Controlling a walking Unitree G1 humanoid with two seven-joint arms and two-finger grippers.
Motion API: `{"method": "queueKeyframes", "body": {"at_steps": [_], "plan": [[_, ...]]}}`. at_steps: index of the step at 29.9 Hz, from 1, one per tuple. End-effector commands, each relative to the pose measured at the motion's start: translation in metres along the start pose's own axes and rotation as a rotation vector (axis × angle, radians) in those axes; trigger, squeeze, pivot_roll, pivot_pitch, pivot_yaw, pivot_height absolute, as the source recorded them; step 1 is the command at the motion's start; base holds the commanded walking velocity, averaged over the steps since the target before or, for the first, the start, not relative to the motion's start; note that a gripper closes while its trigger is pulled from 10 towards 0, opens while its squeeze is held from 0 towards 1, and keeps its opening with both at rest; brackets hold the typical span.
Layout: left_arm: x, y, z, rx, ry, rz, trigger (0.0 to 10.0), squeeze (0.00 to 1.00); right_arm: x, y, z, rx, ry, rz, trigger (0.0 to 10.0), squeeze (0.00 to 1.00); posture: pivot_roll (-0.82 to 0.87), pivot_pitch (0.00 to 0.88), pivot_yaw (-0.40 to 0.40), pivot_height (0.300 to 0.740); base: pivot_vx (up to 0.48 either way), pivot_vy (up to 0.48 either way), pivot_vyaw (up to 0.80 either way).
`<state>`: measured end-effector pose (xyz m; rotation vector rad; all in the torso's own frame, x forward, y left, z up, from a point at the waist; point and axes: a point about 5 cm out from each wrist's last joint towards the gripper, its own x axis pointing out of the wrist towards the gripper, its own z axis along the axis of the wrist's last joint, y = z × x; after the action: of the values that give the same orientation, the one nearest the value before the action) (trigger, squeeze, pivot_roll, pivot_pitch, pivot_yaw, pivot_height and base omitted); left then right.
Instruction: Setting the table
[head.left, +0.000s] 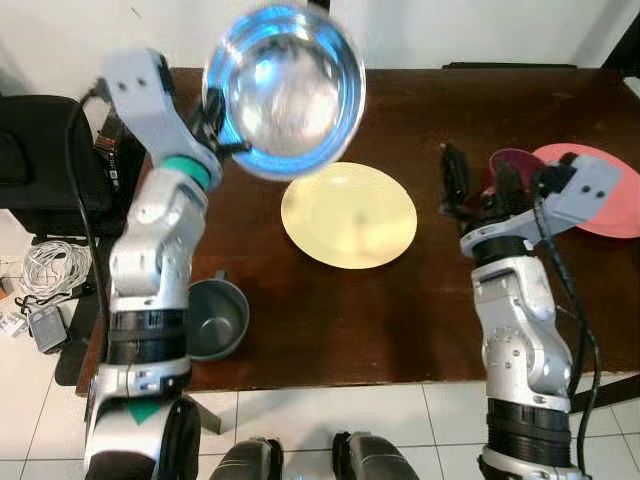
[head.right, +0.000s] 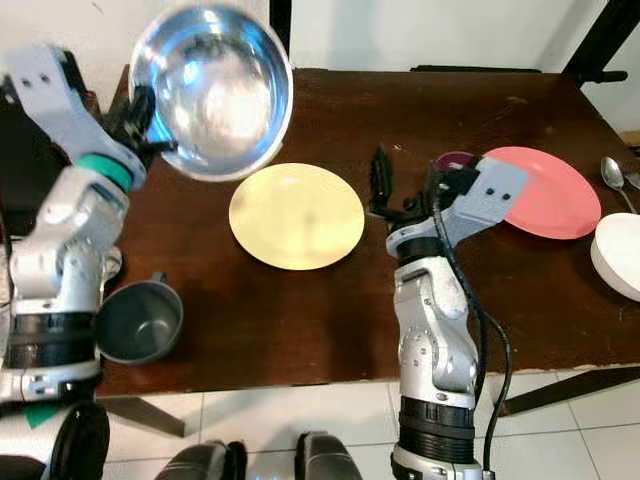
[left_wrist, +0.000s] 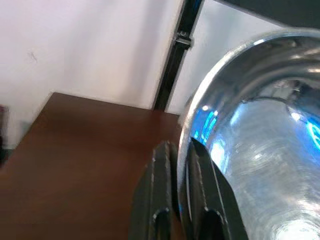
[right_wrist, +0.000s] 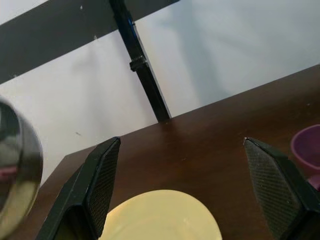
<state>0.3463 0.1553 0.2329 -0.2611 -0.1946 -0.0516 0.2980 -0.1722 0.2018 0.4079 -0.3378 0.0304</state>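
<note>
A shiny steel bowl (head.left: 285, 90) hangs tilted in the air over the back left part of the dark wooden table (head.left: 400, 320). My left gripper (left_wrist: 182, 200) is shut on the bowl's rim, one finger inside and one outside. A pale yellow plate (head.left: 348, 215) lies flat at the table's middle, just below and right of the bowl. My right gripper (head.left: 480, 185) hovers open to the right of that plate, fingers wide apart with nothing between them. A grey mug (head.left: 213, 318) stands at the front left edge.
A pink plate (head.right: 550, 195) lies at the right with a purple cup (head.right: 455, 160) beside it. Further right are a spoon (head.right: 612, 172) and a white bowl (head.right: 622, 255). A black chair (head.left: 40, 150) and cables (head.left: 45, 265) are on the left.
</note>
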Motion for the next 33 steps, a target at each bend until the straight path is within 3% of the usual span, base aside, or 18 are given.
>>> {"method": "queueKeyframes", "body": {"at_steps": [1, 12, 23, 33], "plan": [[-0.004, 0.003, 0.009, 0.026, -0.060, 0.033, 10.0, 0.00, -0.001, -0.004, -0.002, -0.011, 0.006, -0.019, 10.0, 0.00, -0.01, 0.000, 0.023, 0.740, 0.000, 0.000, 0.00], [-0.016, 0.003, 0.003, 0.007, -0.034, 0.068, 10.0, 0.00, -0.001, -0.006, -0.004, -0.007, 0.013, -0.029, 10.0, 0.00, -0.01, 0.000, 0.015, 0.740, 0.000, 0.000, 0.00], [-0.019, -0.008, 0.006, 0.165, -0.102, 0.018, 10.0, 0.00, 0.001, -0.006, -0.006, 0.002, 0.015, -0.030, 10.0, 0.00, -0.01, 0.000, 0.018, 0.740, -0.113, 0.000, 0.00], [-0.019, -0.009, 0.007, 0.172, -0.104, 0.014, 10.0, 0.00, 0.002, -0.005, -0.006, 0.010, 0.013, -0.027, 10.0, 0.00, -0.01, 0.000, 0.021, 0.740, -0.321, 0.000, 0.00]]}}
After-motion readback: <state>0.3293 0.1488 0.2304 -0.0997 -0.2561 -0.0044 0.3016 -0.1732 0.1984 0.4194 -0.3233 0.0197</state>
